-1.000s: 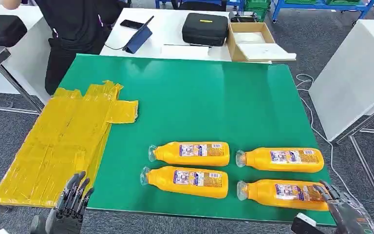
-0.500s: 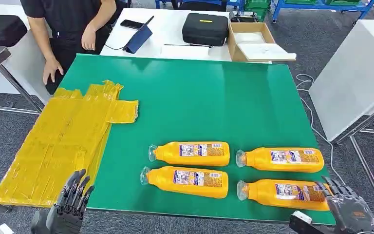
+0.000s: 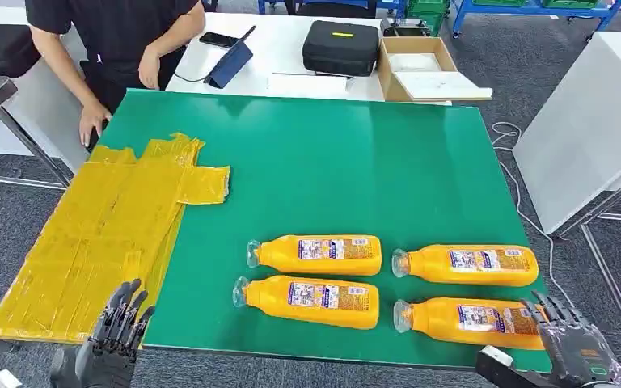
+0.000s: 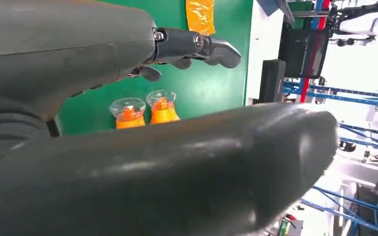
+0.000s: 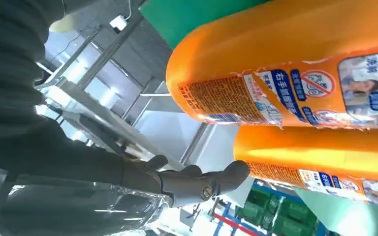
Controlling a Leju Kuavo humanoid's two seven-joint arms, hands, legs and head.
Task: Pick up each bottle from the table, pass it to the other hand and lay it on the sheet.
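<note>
Several orange bottles lie on their sides on the green table [image 3: 331, 162], caps pointing left. The near right bottle [image 3: 469, 321] [image 5: 295, 64] lies by the table's front right corner. My right hand [image 3: 570, 343] [image 5: 197, 184] hovers open just right of that bottle's base, fingers spread, holding nothing. Behind it lies the far right bottle [image 3: 469, 264] [image 5: 325, 157]. The two left bottles [image 3: 311, 301] [image 3: 319, 255] show their clear caps in the left wrist view [image 4: 128, 110]. My left hand [image 3: 117, 327] [image 4: 197, 46] hangs open off the front left edge. The yellow sheet [image 3: 105, 234] drapes over the table's left side.
A person [image 3: 121, 40] in black stands at the far left corner with a hand on the table edge. Behind the green table, a white table carries a black case [image 3: 341, 47], a cardboard box [image 3: 420, 69] and a tablet [image 3: 230, 61]. Another white table [image 3: 590, 121] stands at right.
The person has leaned in and set a hand on the table's far left edge. My right hand has sunk slightly by the near right bottle's base. My left hand barely moved.
</note>
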